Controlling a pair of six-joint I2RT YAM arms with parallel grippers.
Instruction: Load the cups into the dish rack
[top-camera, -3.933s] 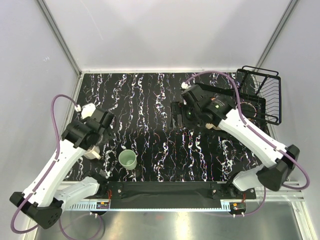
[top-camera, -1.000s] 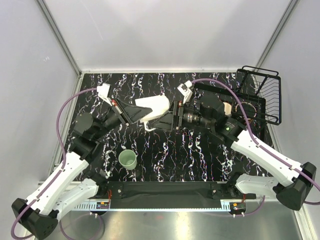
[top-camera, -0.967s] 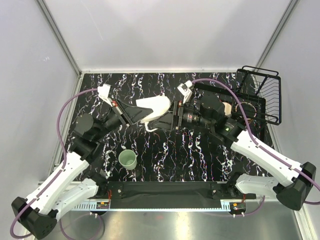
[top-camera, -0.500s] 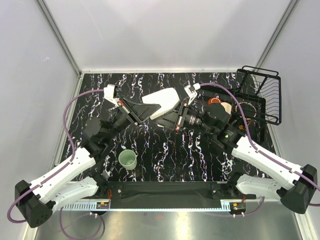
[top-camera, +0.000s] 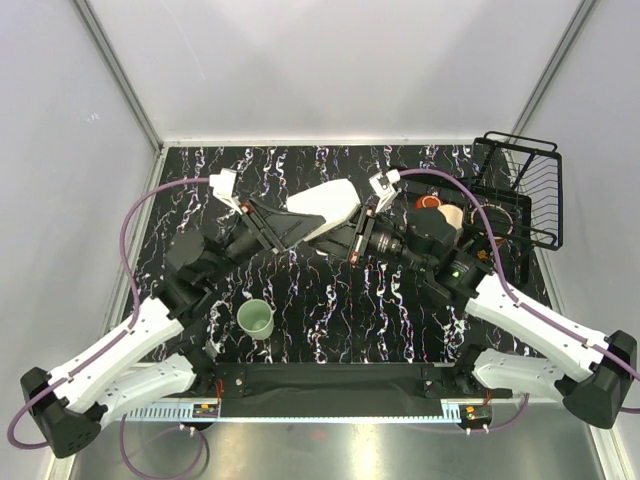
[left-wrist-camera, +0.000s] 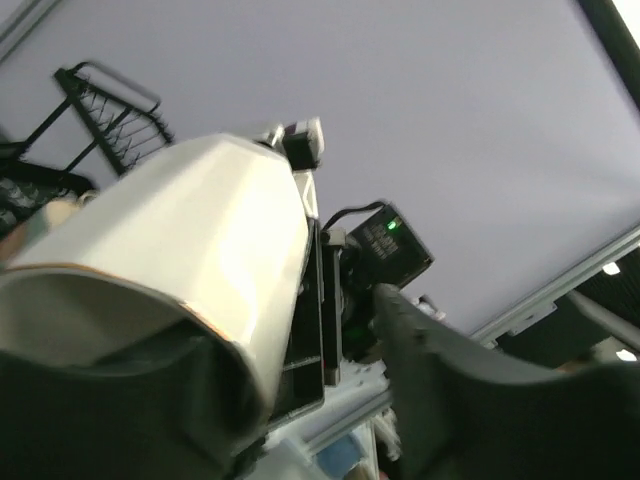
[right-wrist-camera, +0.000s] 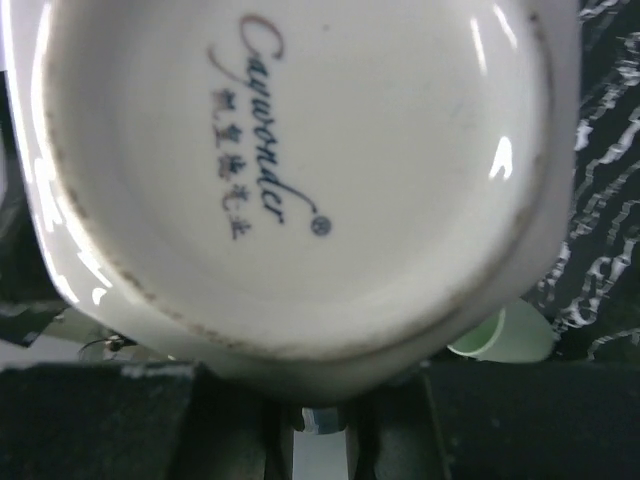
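Cream mug (top-camera: 325, 203) lies sideways in midair between both outstretched arms, right fingers (top-camera: 360, 238) gripping it, left fingers (left-wrist-camera: 470, 400) apart.

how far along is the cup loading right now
Done: a red cup sits in the dish rack, with a pale thing beside it, half hidden. In hand: the cream cup is in the air between both grippers; the right gripper seems to grip its handle, while the left gripper has its jaws apart. Left: racking that cup, then the mint-green cup standing on the table.
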